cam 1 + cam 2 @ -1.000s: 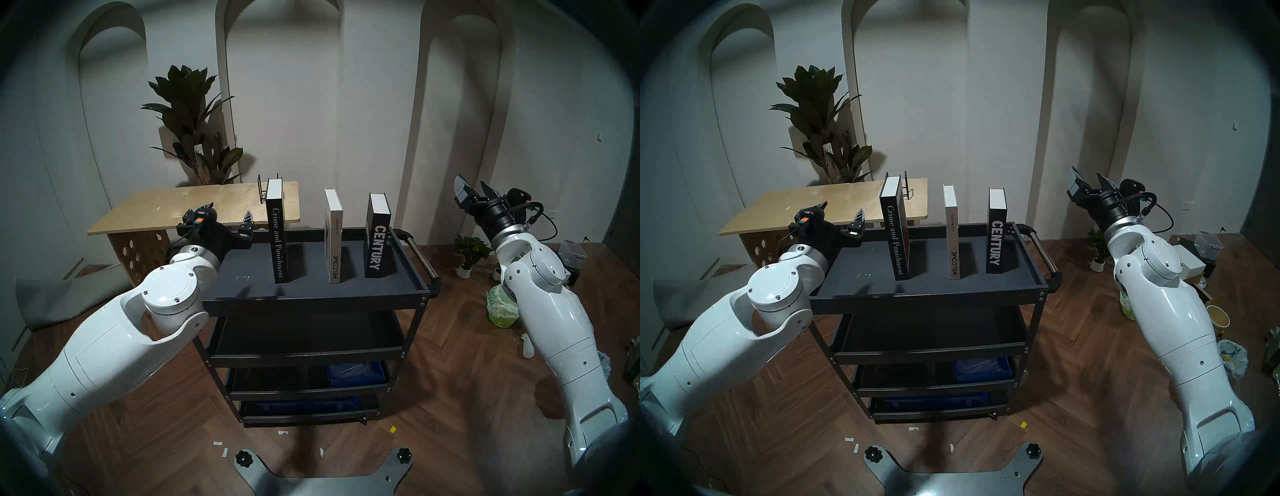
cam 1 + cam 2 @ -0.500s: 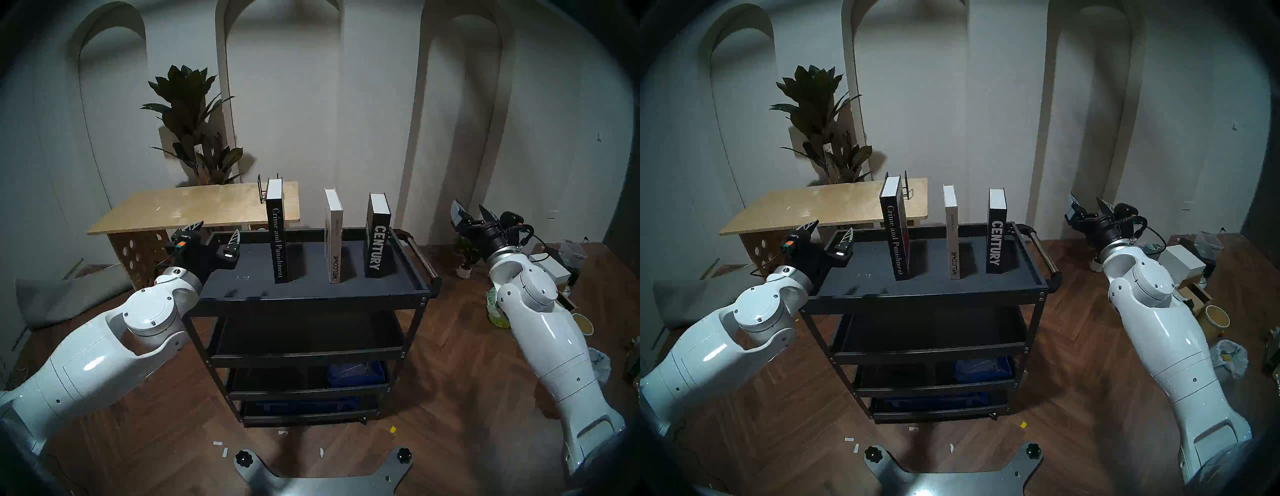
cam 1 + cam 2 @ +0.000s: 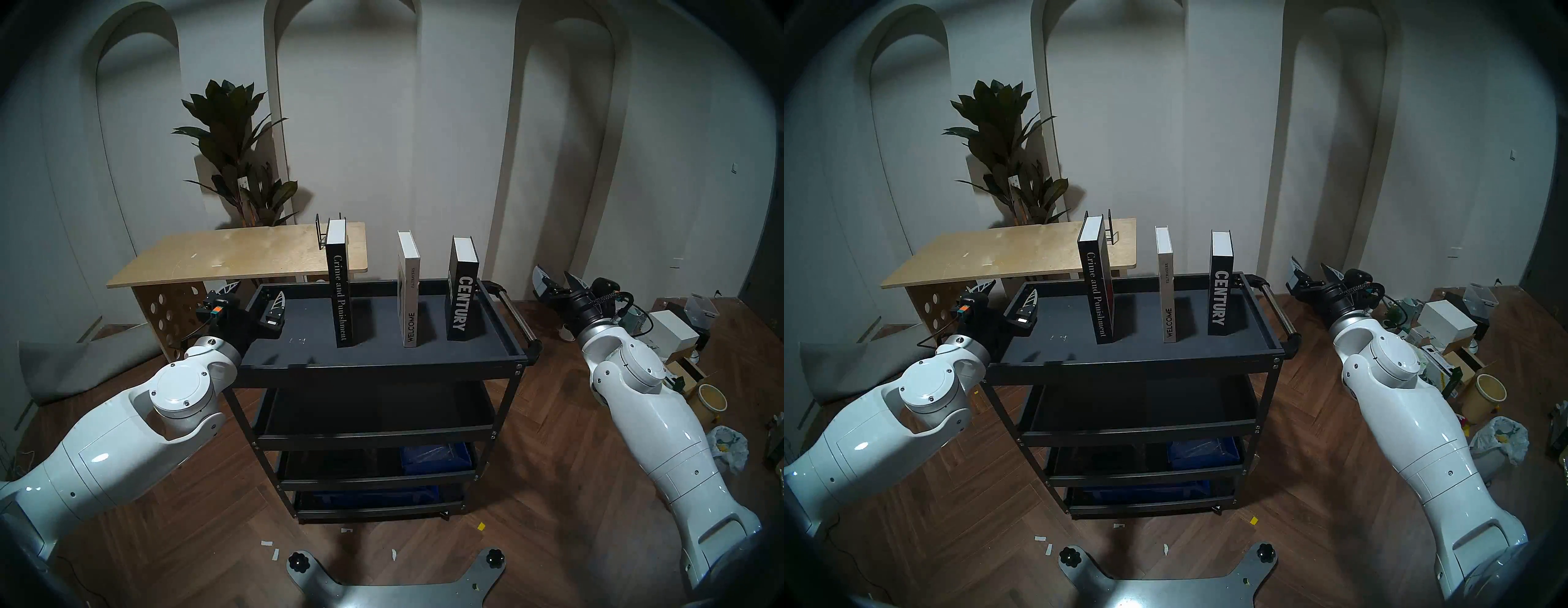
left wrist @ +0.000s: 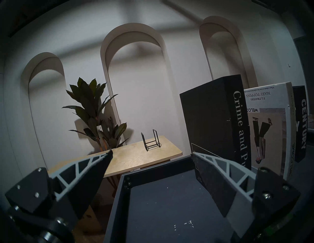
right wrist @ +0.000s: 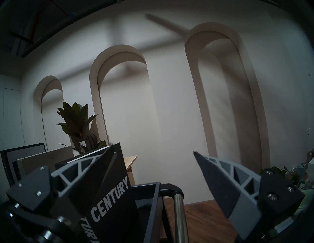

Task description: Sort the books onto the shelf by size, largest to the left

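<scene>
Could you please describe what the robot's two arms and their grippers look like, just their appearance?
Both arms are glossy white shells with round joint caps and silver wrist rings. The left gripper and right gripper have black bodies and pointed fingers with dark pads on light grey truss backing. An orange-and-teal connector marks the left wrist; a braided black cable loops around the right.

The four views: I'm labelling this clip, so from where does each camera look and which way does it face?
Head left: above, looking down at the cart; both arms show.
Head right: nearly the same, shifted sideways.
Left wrist: at the cart's left end, facing "Crime and Punishment"; open left gripper.
Right wrist: beyond the cart's handle, facing "CENTURY"; open right gripper.
Shared: all show "CENTURY".
</scene>
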You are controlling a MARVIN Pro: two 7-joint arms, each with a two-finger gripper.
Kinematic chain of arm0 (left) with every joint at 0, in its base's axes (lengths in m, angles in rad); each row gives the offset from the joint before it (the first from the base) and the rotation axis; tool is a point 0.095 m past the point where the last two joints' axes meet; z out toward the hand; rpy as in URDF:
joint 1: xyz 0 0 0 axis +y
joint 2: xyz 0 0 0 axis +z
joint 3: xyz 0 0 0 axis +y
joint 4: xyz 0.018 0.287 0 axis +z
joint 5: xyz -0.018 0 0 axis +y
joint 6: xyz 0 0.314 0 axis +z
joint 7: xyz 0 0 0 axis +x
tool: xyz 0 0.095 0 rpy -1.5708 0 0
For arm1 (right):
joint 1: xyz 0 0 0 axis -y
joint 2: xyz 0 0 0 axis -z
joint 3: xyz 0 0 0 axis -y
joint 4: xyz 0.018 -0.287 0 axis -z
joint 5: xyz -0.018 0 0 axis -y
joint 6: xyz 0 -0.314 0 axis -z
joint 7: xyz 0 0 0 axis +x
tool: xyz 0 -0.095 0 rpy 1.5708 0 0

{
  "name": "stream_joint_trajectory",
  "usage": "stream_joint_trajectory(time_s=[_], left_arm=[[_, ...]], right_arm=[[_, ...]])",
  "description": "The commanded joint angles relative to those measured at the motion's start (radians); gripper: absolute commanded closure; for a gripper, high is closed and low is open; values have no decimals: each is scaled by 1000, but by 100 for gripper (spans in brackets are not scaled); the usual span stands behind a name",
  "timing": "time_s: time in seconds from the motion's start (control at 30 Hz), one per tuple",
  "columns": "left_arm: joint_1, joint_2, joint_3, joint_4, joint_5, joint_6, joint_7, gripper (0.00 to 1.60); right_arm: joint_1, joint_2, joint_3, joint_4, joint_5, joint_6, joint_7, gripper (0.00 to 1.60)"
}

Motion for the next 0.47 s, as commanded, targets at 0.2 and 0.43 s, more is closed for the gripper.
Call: stream_joint_trajectory(time_s=[0.2,0.43], left_arm=[[-16,-2,-8,-12,10,-5,8,0],[-17,-1,-7,-12,10,-5,9,0]], right_arm=[[26,-2,6,9,2,-32,36,0],[26,-3,7,11,2,-33,39,0]])
